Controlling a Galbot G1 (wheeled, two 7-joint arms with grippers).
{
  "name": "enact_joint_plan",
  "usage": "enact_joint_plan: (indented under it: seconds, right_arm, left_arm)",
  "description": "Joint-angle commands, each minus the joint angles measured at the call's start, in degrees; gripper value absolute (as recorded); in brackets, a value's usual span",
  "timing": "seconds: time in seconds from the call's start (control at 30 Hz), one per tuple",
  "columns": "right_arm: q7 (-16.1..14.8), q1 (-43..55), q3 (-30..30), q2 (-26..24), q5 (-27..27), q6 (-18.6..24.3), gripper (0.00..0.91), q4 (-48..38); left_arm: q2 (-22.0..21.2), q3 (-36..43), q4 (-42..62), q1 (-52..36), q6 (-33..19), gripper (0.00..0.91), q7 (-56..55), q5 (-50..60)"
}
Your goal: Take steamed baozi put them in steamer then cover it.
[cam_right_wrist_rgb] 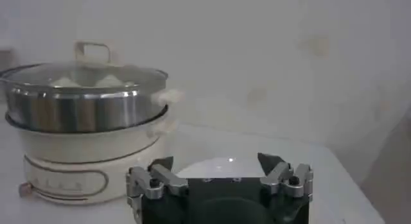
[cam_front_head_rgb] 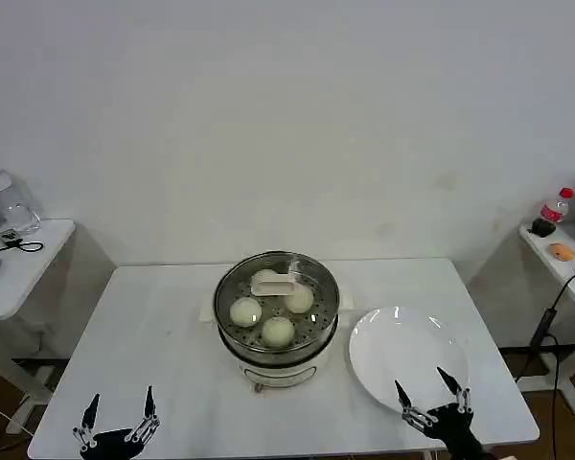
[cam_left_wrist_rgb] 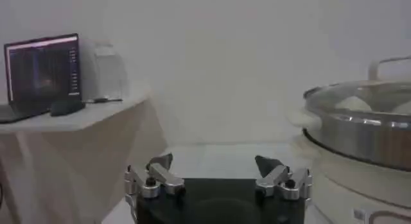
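The steamer (cam_front_head_rgb: 277,356) stands mid-table, its steel pot on a white base. Several cream-white baozi (cam_front_head_rgb: 278,331) lie inside it under the clear glass cover (cam_front_head_rgb: 232,286), whose cream handle (cam_front_head_rgb: 276,286) sits on top. From the right wrist the steamer (cam_right_wrist_rgb: 83,110) is seen covered (cam_right_wrist_rgb: 83,74); from the left wrist its rim (cam_left_wrist_rgb: 359,126) shows. My left gripper (cam_front_head_rgb: 121,406) hovers open at the table's front left corner, holding nothing (cam_left_wrist_rgb: 215,162). Open as well, my right gripper (cam_front_head_rgb: 425,384) hangs over the near edge of the white plate (cam_front_head_rgb: 407,355), with nothing between its fingers (cam_right_wrist_rgb: 216,161).
The white plate (cam_right_wrist_rgb: 218,167) lies bare to the right of the steamer. A side table (cam_front_head_rgb: 19,264) at far left carries a clear jug and cables; another at far right (cam_front_head_rgb: 565,259) holds a bottle. A laptop (cam_left_wrist_rgb: 42,71) sits on the left side table.
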Motion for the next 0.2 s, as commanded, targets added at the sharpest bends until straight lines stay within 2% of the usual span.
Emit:
enact_joint_plan:
  seconds: [0.03, 0.2]
  right_arm:
    - [0.3, 0.0, -0.6, -0.2, -0.6, -0.3, 0.907, 0.2]
    - [0.4, -0.1, -0.8, -0.1, -1.3, -0.5, 0.907, 0.3]
  left_arm:
    - [0.0, -0.1, 0.3, 0.5, -0.2, 0.907, 0.2, -0.5]
    - [-0.2, 0.3, 0.4, 0.4, -0.1, 0.907, 0.3, -0.2]
